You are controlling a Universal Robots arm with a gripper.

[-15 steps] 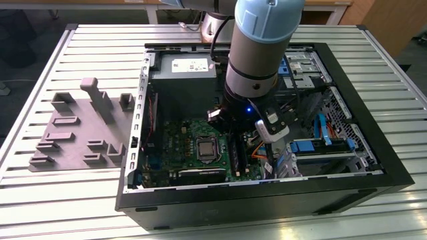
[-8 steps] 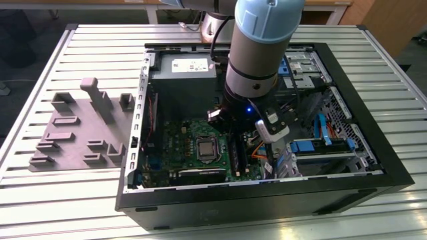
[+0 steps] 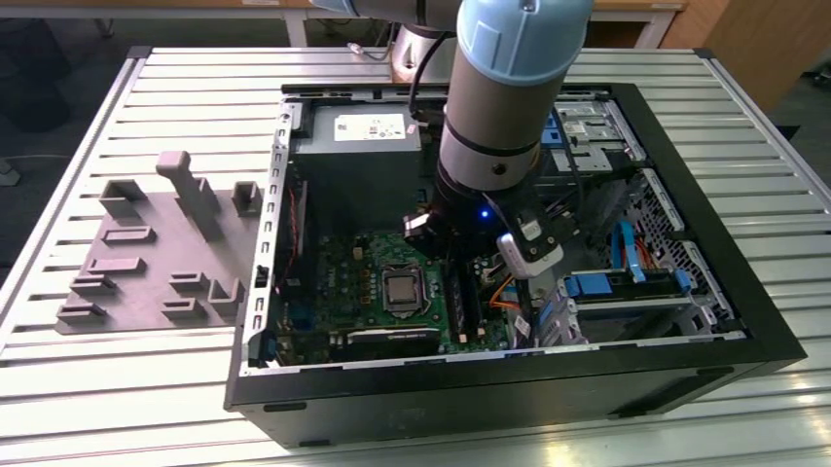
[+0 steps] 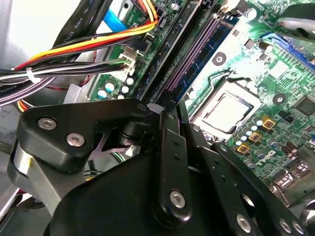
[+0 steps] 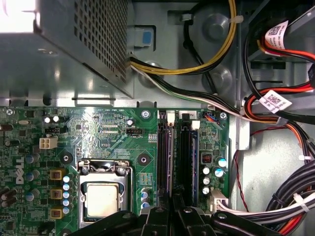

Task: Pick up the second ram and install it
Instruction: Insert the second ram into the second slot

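The pincer (image 3: 458, 275) hangs low inside the open case (image 3: 520, 394), over the memory slots (image 5: 186, 157) at the board's (image 3: 370, 255) edge toward the exterior view's right. In both wrist views its tip (image 5: 172, 216) (image 4: 168, 105) sits right at the near end of the slots; it is shut, but I cannot tell whether it is clamped on anything thin. The second ram (image 5: 171, 157) looks to be the thin edge-on strip in the first wrist view, standing in line with the slots and running straight into the pincer's tip; whether it is seated I cannot tell. Just beside the slots is the processor socket (image 5: 103, 196) (image 4: 227, 112), its metal frame closed and a pale square at its middle. On the slots' other side, bundles of black, yellow, orange and red cables (image 5: 275, 123) (image 4: 74, 54) run across the case floor. Beyond the board's far edge is the grey power supply (image 3: 354, 146) with a perforated side (image 5: 96, 39). Toward the exterior view's right are blue-tabbed drive bays (image 3: 624, 282). The case lies on its side on a ribbed metal worktop (image 3: 130, 389). Right beside it, at the exterior view's left, a grey fixture plate (image 3: 156, 258) with raised blocks rests on the worktop.
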